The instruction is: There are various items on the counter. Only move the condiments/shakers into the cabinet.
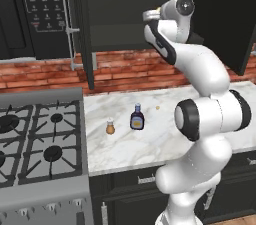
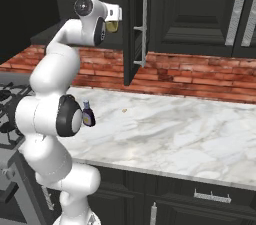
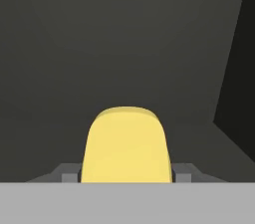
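Observation:
My gripper (image 3: 127,174) is shut on the yellow squeeze bottle (image 3: 125,143), raised to the open dark cabinet (image 3: 124,44) and facing its back wall. From the right base the yellow squeeze bottle (image 2: 113,27) peeks out beside the gripper (image 2: 115,21), left of the cabinet door (image 2: 132,24). The hand (image 1: 150,16) sits in front of the cabinet opening (image 1: 120,9). On the marble counter (image 1: 150,144) stand the dark sauce bottle (image 1: 137,117) and the small orange-brown shaker (image 1: 110,127). The sauce bottle (image 2: 88,115) shows beside my arm.
A tiny orange speck (image 1: 157,107) lies on the counter behind the sauce bottle. The grey stove (image 1: 40,139) borders the counter on the left, with the black microwave (image 1: 42,4) above it. The open cabinet door (image 1: 82,29) hangs left of the opening. A red brick wall (image 2: 200,76) backs the counter.

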Tool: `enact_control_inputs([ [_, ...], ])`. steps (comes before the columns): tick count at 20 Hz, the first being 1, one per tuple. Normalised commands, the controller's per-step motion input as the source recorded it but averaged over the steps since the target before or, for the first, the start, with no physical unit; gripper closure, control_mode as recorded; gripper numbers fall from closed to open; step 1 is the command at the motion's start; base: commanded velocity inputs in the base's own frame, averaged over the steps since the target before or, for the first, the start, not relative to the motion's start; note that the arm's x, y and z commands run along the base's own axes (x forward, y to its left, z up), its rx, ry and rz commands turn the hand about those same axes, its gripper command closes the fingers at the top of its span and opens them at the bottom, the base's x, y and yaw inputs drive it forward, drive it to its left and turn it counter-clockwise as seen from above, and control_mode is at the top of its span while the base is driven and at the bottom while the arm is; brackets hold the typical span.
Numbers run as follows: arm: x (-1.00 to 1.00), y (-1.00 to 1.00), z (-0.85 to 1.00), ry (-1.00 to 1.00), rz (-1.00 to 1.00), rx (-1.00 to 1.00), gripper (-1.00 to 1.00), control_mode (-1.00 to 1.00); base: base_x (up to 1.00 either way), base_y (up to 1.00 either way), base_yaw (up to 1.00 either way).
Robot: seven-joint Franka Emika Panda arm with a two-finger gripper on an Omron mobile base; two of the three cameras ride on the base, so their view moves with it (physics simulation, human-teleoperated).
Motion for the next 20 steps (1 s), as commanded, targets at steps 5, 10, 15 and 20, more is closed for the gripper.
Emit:
enact_control_inputs([
  [5, 0.32, 0.0, -0.06, 0.07, 0.0, 0.0, 1.0, -1.0, 0.0, 0.0, 0.0],
  [10, 0.22, 0.0, -0.46, 0.17, 0.0, 0.0, 1.0, -1.0, 0.0, 0.0, 0.0],
  [15, 0.1, 0.0, -0.31, 0.13, 0.01, 0.0, 1.0, -1.0, 0.0, 0.0, 0.0],
  [20, -0.23, 0.03, -0.06, -0.08, 0.0, -0.02, 1.0, -1.0, 0.0, 0.0, 0.0],
])
